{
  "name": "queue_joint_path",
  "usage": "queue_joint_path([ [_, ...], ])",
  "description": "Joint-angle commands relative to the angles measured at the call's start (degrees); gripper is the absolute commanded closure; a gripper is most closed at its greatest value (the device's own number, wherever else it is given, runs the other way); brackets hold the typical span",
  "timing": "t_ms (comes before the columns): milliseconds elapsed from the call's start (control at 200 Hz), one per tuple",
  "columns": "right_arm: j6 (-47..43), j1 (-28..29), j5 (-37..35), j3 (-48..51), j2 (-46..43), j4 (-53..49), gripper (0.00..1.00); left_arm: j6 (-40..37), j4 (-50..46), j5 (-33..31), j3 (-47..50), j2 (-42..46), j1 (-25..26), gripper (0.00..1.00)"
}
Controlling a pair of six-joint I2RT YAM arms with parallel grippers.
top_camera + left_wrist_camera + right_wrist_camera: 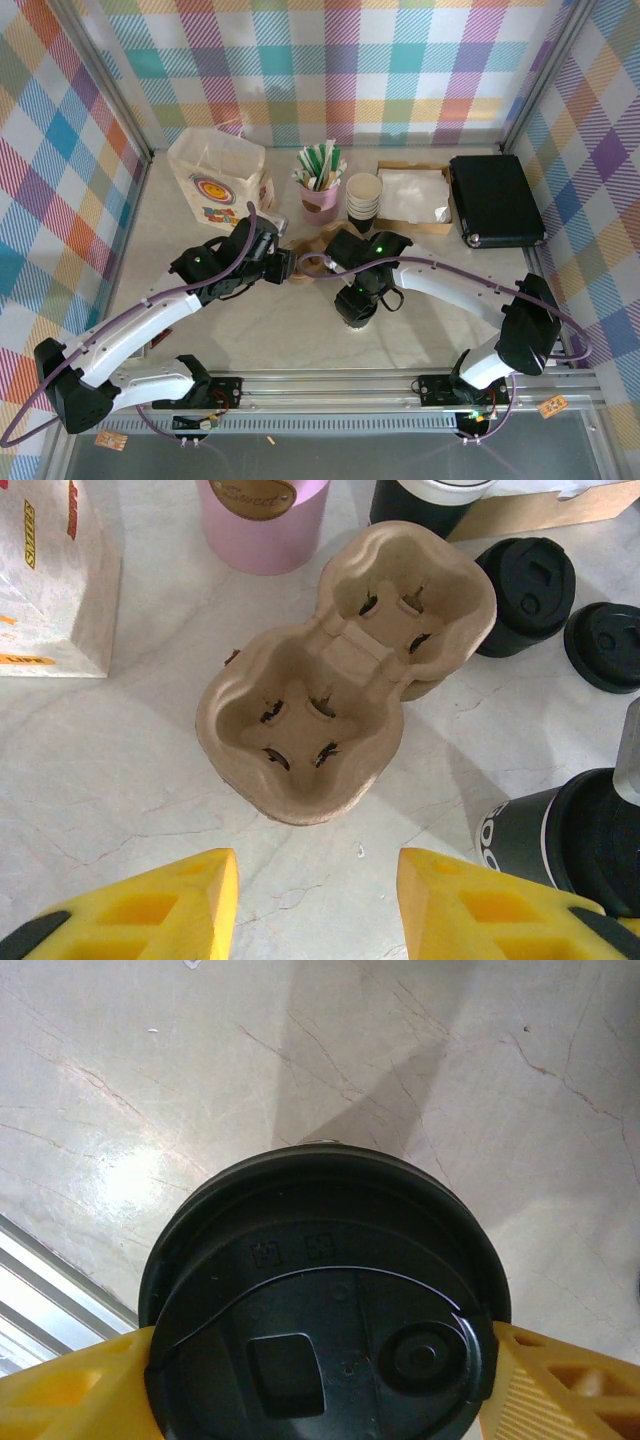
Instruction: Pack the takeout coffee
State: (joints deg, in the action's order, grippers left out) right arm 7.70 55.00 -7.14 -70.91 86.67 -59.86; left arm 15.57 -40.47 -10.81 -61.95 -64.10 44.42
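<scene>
In the right wrist view the right gripper (320,1355) straddles the takeout coffee (320,1290), which stands on the table (450,1110); its lid hides whether the fingers press. The left wrist view has the left gripper (315,880) parted and empty, facing a pulp carrier (300,730).

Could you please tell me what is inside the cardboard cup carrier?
Both pockets of the cup carrier are empty, showing only their slotted bottoms. Anything beneath it is covered.
</scene>
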Motion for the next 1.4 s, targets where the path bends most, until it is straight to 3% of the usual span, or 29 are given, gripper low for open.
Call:
queue_joint_path([
  [0,3.6,0.3,-2.1,0.5,-0.8,-2.7,0.35,-0.6,-0.7,-0.5,0.5,1.7,-0.6,0.54],
  [215,11.3,-1.4,-4.2,-2.0,-5.7,-7.0,0.39,-1.2,2.0,-1.6,-1.2,1.4,-0.8,0.54],
  [385,16.0,-6.9,-4.8,-3.1,-10.8,-11.5,0.42,-2.6,4.7,-2.0,-3.9,-0.3,-0.8,0.54],
  [480,17.3,-12.4,-5.2,-3.8,-14.3,-14.0,0.44,-3.6,6.1,-1.9,-6.1,-2.0,-0.8,0.54],
  [665,15.7,-28.3,-5.1,-6.1,-18.7,-17.8,0.44,-5.1,9.0,-1.0,-10.7,-6.1,-0.8,0.53],
  [1020,6.0,-55.9,-3.2,-5.9,-17.2,-13.7,0.48,-7.2,12.9,1.0,-16.0,-11.2,-0.8,0.53],
  [1165,4.9,-63.9,-0.6,-3.1,-15.8,-9.0,0.49,-8.5,13.6,1.5,-17.5,-12.8,-0.7,0.53],
  [1395,3.6,-71.9,1.3,1.7,-13.1,-2.6,0.5,-9.4,15.4,0.7,-17.7,-13.3,-0.9,0.53],
])
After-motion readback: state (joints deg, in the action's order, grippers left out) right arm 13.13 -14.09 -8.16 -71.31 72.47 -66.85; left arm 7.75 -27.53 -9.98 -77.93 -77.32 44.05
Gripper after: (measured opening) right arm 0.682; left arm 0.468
